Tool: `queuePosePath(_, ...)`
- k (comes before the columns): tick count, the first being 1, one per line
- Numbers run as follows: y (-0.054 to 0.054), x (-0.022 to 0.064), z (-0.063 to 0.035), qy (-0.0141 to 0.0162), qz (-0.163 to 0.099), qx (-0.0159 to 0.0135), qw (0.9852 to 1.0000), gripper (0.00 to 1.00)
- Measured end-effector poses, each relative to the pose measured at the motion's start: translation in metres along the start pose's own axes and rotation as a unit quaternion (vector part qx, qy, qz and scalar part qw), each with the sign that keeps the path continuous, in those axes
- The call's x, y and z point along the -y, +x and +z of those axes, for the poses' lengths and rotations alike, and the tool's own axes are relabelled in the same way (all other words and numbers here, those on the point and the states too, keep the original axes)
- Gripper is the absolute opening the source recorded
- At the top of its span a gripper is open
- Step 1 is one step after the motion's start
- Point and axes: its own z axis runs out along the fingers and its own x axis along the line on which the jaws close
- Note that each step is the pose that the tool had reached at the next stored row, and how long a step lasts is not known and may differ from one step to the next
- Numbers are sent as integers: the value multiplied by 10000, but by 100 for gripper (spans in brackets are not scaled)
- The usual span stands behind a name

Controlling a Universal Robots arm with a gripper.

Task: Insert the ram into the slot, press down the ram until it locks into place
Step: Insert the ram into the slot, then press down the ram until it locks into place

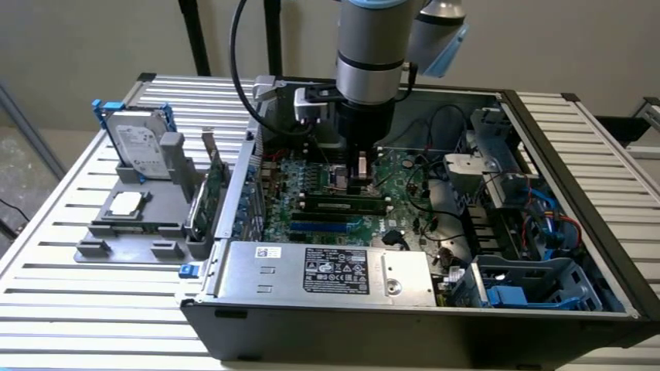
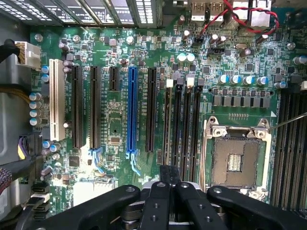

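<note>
Ram (image 1: 338,203) in slot (image 1: 309,209), arm (image 1: 366,54) upright above, closed fingers (image 2: 157,201) pointing down

Arm (image 1: 366,46) cut off by top edge of exterior view. PC case (image 1: 413,317) clipped at the exterior view's right. Txt on label (image 1: 338,275) too small to read. Ram (image 1: 345,202) is just a thin strip, can't tell if seated. In wrist view, gripper (image 2: 171,184) cut by pic edge & hides one end of slot (image 2: 167,120). Latch tabs too small to make out.
</note>
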Motion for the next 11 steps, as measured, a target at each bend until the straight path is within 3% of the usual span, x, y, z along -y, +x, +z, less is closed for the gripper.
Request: queuePosePath(11,0,0,-12,0,0,1,10000,11)
